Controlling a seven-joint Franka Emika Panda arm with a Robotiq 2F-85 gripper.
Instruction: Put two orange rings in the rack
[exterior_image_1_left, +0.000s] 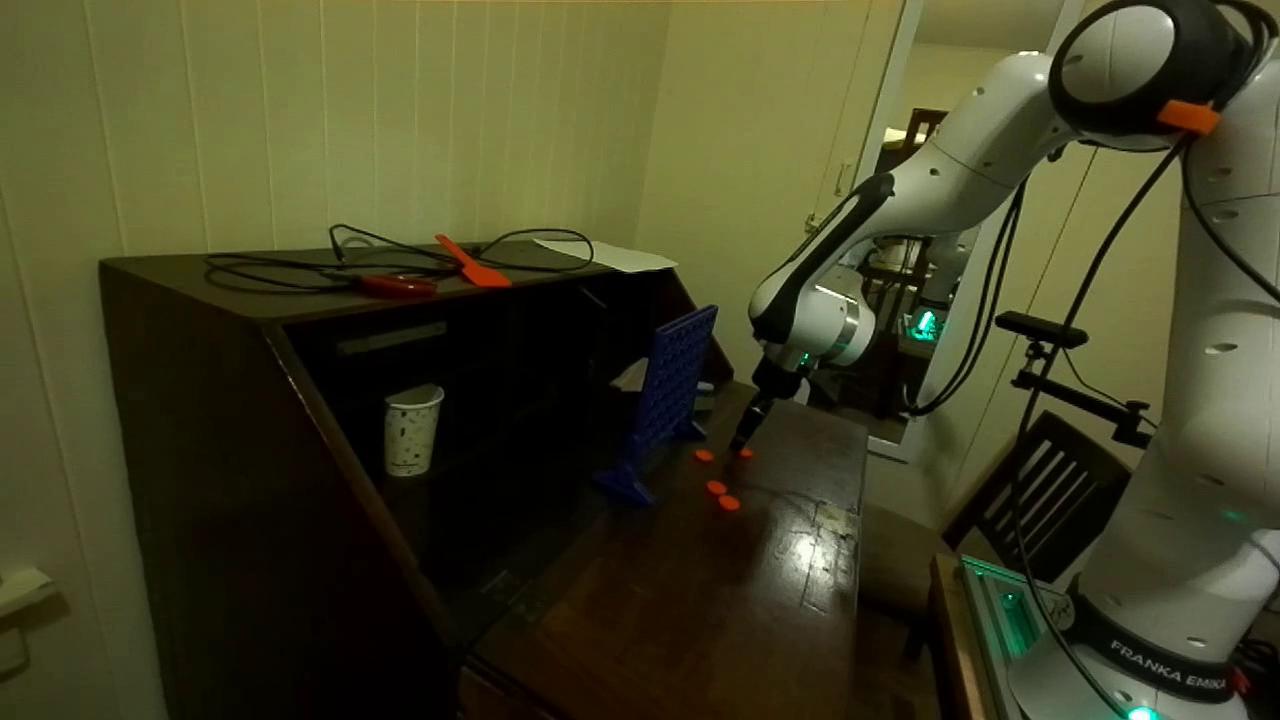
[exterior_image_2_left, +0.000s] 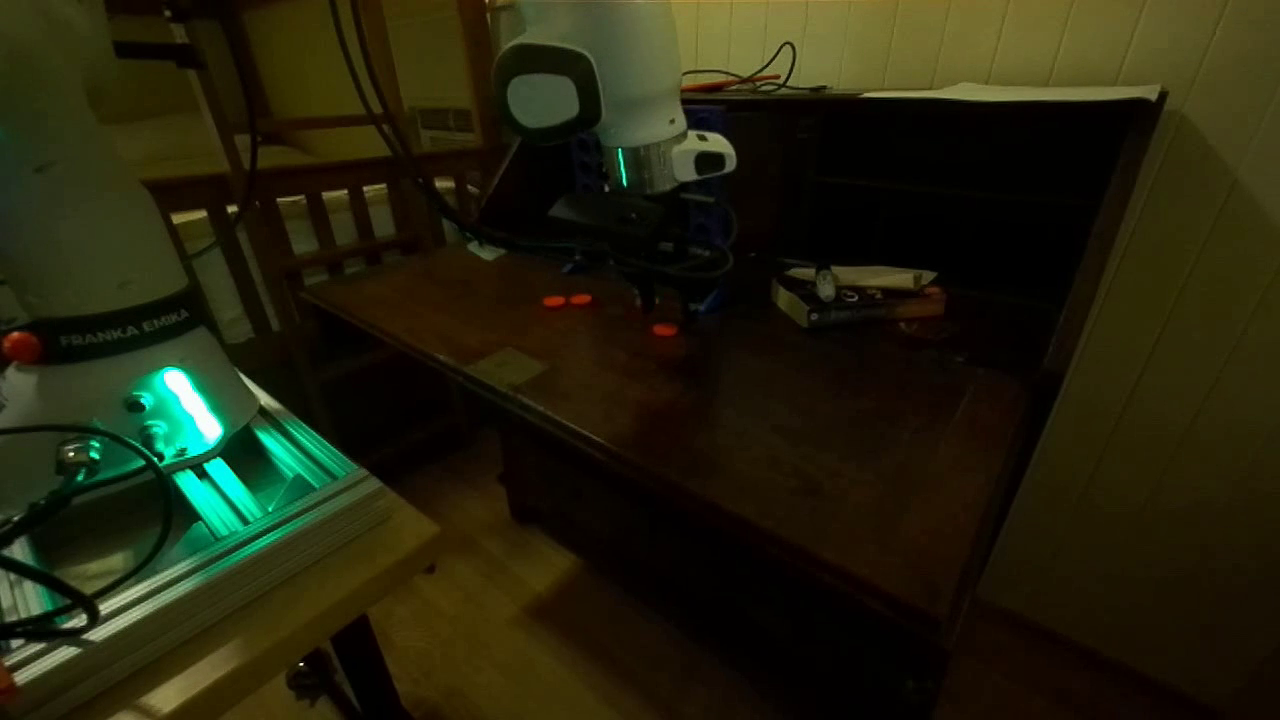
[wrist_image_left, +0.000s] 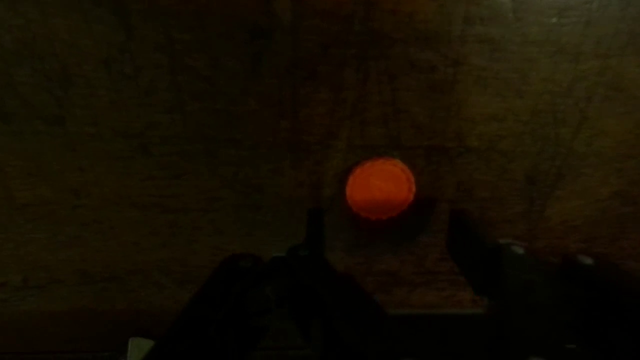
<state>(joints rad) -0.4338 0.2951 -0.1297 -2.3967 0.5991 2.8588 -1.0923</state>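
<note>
Several small orange rings (exterior_image_1_left: 704, 456) lie on the dark wooden desk, among them rings at the front of the group (exterior_image_1_left: 729, 503) and by the rack. My gripper (exterior_image_1_left: 741, 443) points down at another orange ring (exterior_image_1_left: 746, 454). In the wrist view that ring (wrist_image_left: 381, 188) lies flat just ahead of the gripper (wrist_image_left: 385, 215), between the lines of its two fingers, which stand apart and do not touch it. The dark blue rack (exterior_image_1_left: 672, 380) stands upright beside the rings; in an exterior view the arm partly covers the rack (exterior_image_2_left: 708, 222).
A speckled paper cup (exterior_image_1_left: 412, 430) sits in the desk's recess. A book (exterior_image_2_left: 860, 300) with papers lies near the rack. On the desk's upper top are black cables (exterior_image_1_left: 290, 280), an orange spatula-like tool (exterior_image_1_left: 475, 265) and a paper sheet (exterior_image_1_left: 610, 255). A chair (exterior_image_1_left: 1050, 490) stands near the arm's base.
</note>
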